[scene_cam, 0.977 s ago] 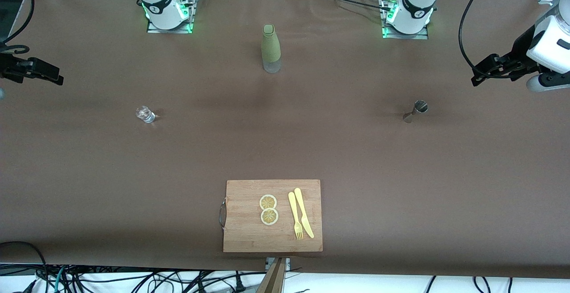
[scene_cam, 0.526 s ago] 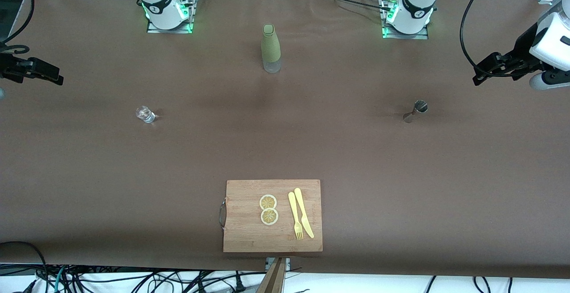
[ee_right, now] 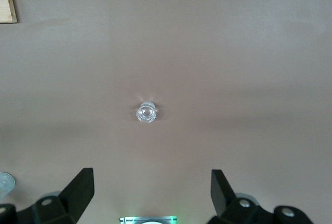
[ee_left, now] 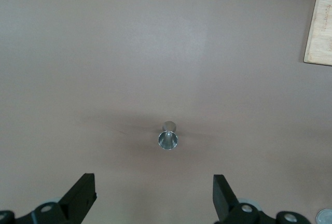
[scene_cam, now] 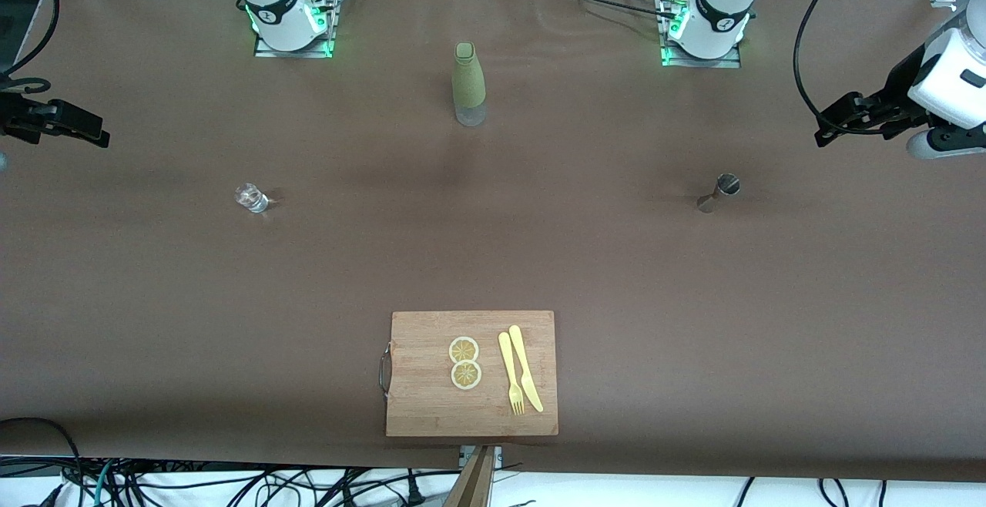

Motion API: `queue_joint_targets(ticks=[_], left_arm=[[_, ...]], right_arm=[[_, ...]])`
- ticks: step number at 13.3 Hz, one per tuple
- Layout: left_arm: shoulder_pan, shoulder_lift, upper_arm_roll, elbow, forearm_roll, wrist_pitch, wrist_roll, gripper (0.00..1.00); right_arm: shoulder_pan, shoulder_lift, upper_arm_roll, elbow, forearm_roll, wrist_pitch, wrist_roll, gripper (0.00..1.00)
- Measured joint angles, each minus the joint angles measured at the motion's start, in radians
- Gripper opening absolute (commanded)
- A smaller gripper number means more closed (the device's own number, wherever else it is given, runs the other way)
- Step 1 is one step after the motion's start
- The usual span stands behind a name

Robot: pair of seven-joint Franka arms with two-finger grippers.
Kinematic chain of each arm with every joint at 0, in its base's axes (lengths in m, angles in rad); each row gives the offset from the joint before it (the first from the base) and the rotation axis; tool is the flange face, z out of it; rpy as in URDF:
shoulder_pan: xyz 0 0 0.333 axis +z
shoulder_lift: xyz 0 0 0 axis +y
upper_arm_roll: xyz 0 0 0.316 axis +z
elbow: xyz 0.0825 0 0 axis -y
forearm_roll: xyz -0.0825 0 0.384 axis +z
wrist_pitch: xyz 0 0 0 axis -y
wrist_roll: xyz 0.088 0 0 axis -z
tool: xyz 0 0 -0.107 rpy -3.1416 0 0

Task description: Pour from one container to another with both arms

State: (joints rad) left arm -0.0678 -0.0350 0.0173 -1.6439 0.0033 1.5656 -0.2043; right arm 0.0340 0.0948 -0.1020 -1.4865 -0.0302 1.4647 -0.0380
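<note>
The jigger [scene_cam: 719, 191] stands upright on the bench [scene_cam: 585, 260] toward the left arm's end, untouched; the glass cup [scene_cam: 250, 198] stands toward the right arm's end, well apart from it. The left gripper [ee_left: 154, 206] hangs high over the bench with jaws spread and empty, and the right gripper [ee_right: 151, 203] likewise over its own end.

The step in hand looks like the approach. Each arm should descend squarely over its vessel and close at mid-height (the jigger's narrow waist looks the surest hold), keeping both upright.

The wrist views show the open mouths from above; only the front view shows the green bottle [scene_cam: 467, 84] and cutting board [scene_cam: 471, 373] whole between them.
</note>
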Motion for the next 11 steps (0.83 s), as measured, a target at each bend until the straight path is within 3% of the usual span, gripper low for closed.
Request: queue_joint_targets(ticks=[11], left_arm=[[0.001, 0.000, 0.046, 0.000, 0.000, -0.001, 0.241, 1.00]], right_arm=[[-0.008, 0.000, -0.004, 0.000, 0.000, 0.000, 0.000, 1.00]])
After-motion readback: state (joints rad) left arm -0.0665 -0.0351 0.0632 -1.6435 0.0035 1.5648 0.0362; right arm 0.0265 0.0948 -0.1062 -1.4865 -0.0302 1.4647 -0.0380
